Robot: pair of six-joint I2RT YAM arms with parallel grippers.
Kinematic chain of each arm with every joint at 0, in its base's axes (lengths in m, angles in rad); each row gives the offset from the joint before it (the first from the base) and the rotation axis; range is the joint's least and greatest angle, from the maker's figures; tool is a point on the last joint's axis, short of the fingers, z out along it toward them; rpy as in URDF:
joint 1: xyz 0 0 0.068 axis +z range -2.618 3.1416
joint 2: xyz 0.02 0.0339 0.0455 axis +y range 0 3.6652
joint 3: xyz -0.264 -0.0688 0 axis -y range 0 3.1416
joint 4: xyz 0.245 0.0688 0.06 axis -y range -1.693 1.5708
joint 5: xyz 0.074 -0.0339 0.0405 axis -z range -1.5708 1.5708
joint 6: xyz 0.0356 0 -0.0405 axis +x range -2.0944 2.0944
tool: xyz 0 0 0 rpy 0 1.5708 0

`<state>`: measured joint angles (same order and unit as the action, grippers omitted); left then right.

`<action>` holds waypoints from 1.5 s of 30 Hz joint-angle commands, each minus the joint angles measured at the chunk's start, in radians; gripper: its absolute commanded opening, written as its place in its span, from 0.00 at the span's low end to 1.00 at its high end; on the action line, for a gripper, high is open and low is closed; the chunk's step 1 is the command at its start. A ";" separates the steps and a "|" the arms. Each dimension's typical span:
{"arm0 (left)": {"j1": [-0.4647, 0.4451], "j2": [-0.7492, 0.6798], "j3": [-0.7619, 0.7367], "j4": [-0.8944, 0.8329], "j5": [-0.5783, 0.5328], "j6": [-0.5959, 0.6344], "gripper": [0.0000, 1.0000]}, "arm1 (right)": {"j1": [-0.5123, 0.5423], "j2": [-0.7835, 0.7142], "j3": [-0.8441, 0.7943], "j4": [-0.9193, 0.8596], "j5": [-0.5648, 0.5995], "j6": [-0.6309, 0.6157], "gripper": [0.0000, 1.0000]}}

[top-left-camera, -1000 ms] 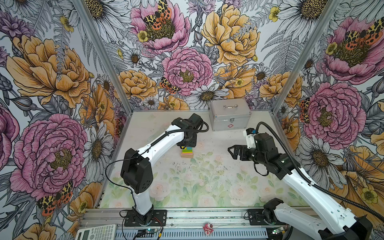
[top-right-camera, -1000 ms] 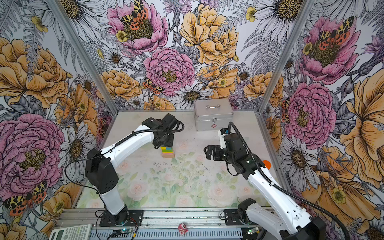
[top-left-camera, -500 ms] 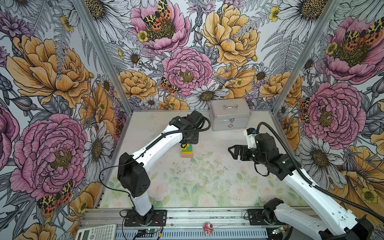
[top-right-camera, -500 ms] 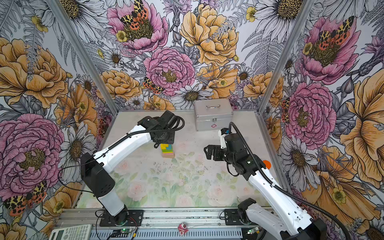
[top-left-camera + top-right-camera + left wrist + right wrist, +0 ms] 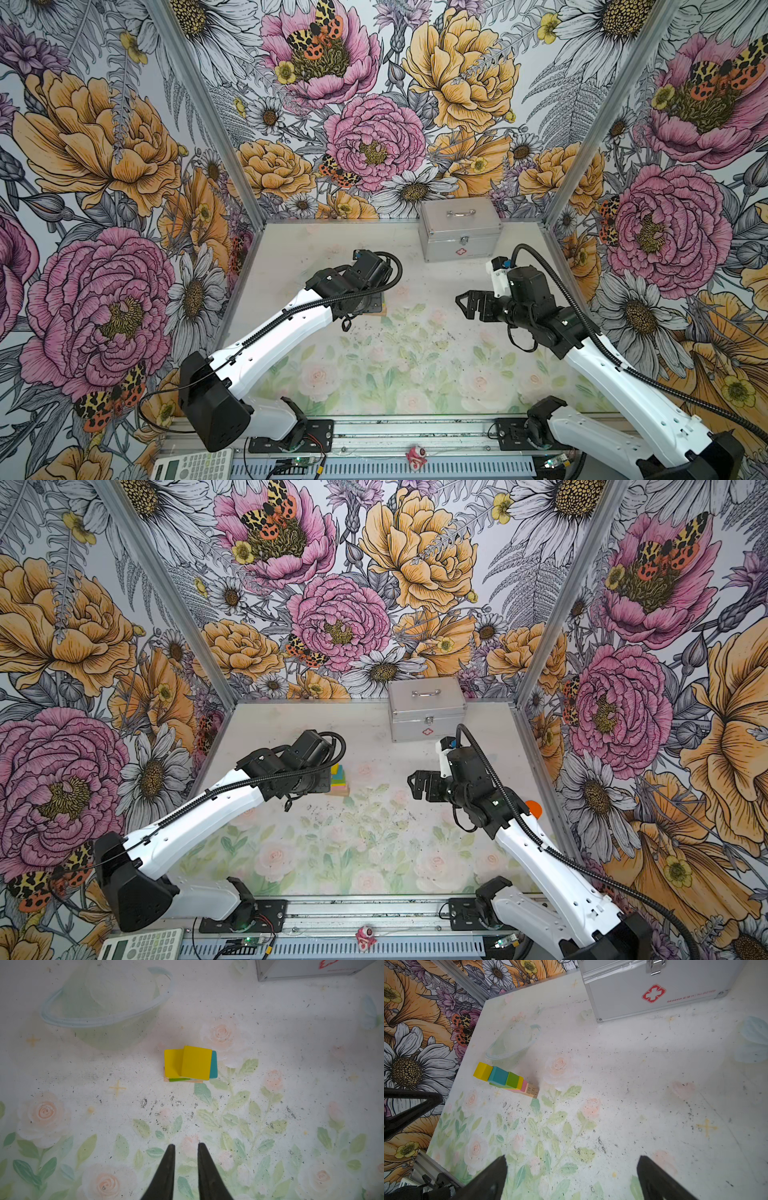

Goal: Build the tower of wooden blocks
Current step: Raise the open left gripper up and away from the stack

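Your left fingers [image 5: 169, 1161] are slightly apart with nothing between them, above the desk [image 5: 291, 1084]. The wood block tower [image 5: 195, 1062], tan bars under pink, green and yellow layers with teal and yellow cubes on top, stands free at their 12 o'clock, its top cube skewed. In a top view your right fingers [image 5: 417, 782], spread wide, sit well apart at its 3 o'clock. The silver metal case [image 5: 426, 712] lies beyond at 1 o'clock, out of the way.

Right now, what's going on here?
The tower stands built on the table, a yellow cube topmost. The left arm hangs above it, jaws slightly open and empty. The right arm hovers to the side, jaws open and empty. A silver case sits at the back.
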<state>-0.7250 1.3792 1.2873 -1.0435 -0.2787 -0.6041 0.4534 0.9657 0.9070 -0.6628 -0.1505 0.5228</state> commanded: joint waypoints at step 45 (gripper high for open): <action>0.064 0.179 0.058 0.136 0.127 0.107 0.13 | 0.007 0.030 0.070 -0.037 0.040 -0.018 0.99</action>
<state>-0.6651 1.5478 1.3346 -0.9264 -0.1696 -0.5198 0.4534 0.9916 0.9470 -0.6987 -0.1268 0.5220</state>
